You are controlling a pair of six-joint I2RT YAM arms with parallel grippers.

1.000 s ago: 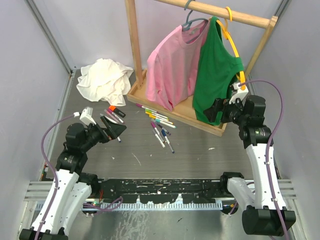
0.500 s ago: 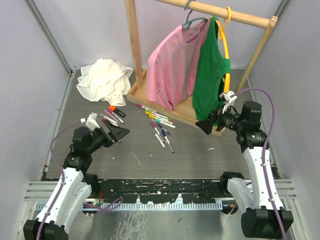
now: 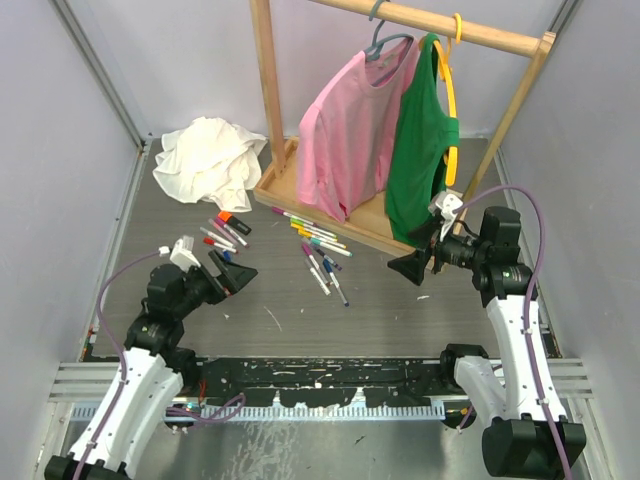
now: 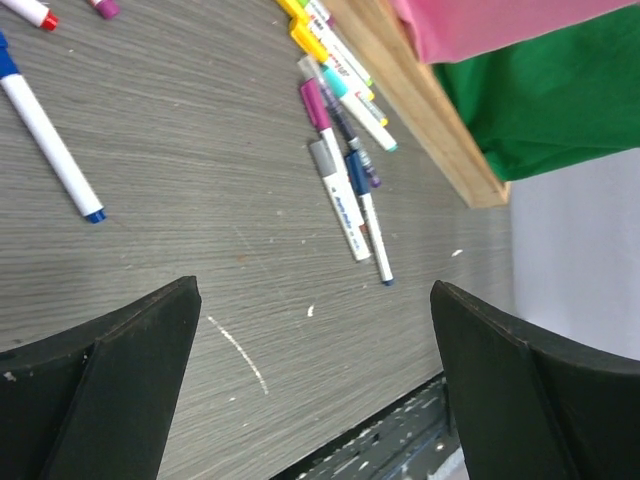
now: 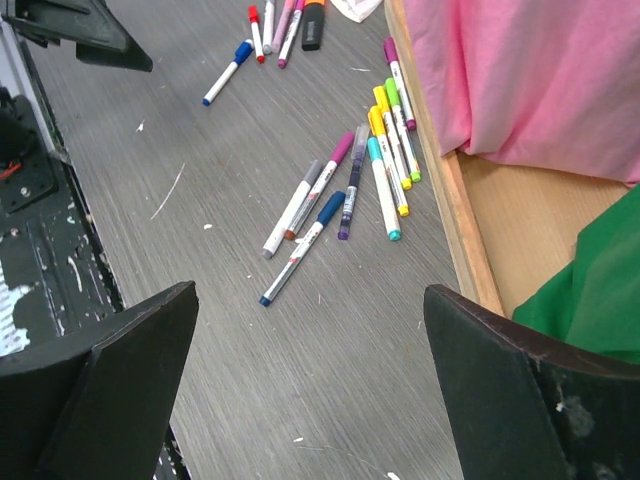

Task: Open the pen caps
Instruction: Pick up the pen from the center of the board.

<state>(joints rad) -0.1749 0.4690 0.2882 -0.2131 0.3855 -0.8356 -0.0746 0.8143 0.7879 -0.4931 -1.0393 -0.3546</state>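
The left gripper (image 3: 234,272) hangs over the table's (image 3: 300,310) near left and the right gripper (image 3: 408,268) hangs by the near right corner of the rack (image 5: 455,200). Each has its fingers spread wide and holds nothing. The pens (image 5: 302,248) lie flat on the table in two loose groups, one fanned just beside the rack's front edge and the other further left near a crumpled white cloth (image 3: 208,158). A single blue-ended pen lies just in front of the left group, and the caps (image 5: 331,208) sit on the pens' ends.
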